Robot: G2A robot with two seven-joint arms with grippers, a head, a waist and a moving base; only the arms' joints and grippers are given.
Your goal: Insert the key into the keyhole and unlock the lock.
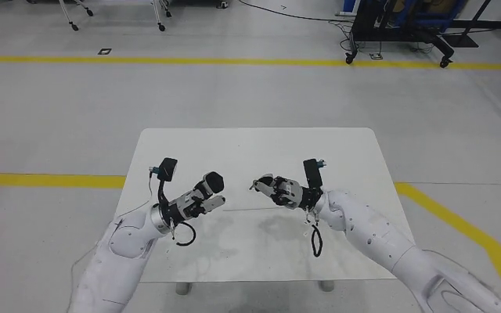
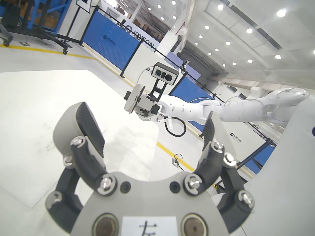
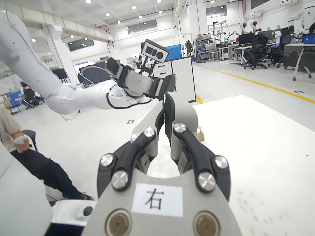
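A small brass padlock [image 3: 201, 135] lies on the white table [image 1: 258, 149], partly hidden behind my right gripper's finger in the right wrist view. My right gripper [image 3: 166, 104] hovers above the table's middle [image 1: 257, 186] with its ribbed pads pressed together; I cannot tell if anything is pinched between them. My left gripper [image 2: 147, 116] is open with nothing between its pads. It faces the right gripper across a short gap [image 1: 217, 192]. The left wrist view shows the right gripper [image 2: 131, 99] farther off, edge-on. No key can be made out.
Bare tabletop lies all round both grippers. Loose black cable loops hang from each wrist [image 1: 316, 241] [image 1: 186, 235]. A yellow floor line [image 1: 235, 61] and wheeled racks stand beyond the table's far edge.
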